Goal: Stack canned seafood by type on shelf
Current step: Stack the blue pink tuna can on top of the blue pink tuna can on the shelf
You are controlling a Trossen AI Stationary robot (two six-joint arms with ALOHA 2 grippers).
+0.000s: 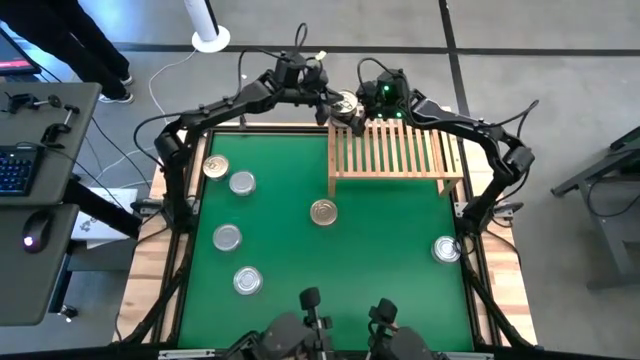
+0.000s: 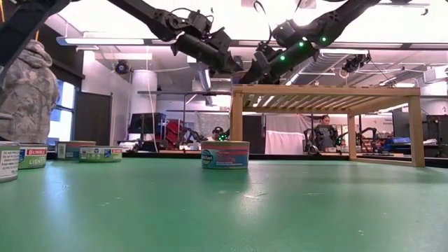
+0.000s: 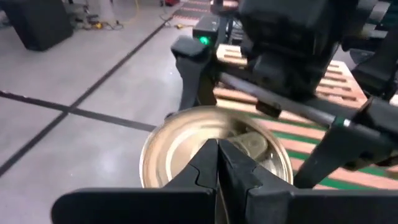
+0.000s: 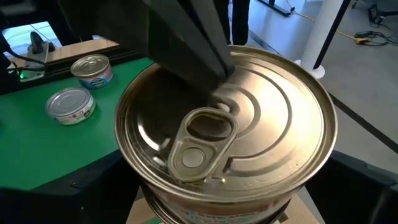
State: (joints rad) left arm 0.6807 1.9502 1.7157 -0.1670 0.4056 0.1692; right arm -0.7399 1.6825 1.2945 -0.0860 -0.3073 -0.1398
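Both arms meet at the far left corner of the shelf point(image 1: 395, 150); a gold tin point(image 1: 346, 105) sits there, and it looks like it rests on another tin below it, though that part is hard to see. The right gripper point(image 1: 352, 117) has its fingers spread wide around the sides of this tin; it frames the tin but I cannot tell if it squeezes it. The left gripper point(image 1: 330, 97) has its fingers clenched tight with nothing between them; its tip rests on the tin's lid, probably to press it down and keep it straight on the stack.

The shelf holds only that corner stack; the rest of its slats are bare. Six more tins wait on the green table point(image 1: 380, 260); one gold tin point(image 1: 323, 212) sits just in front of the shelf, four tins point(image 1: 229, 237) lie along the left side, and one silver tin point(image 1: 446, 249) sits alone on the right. They lie apart like this because they are not sorted yet.
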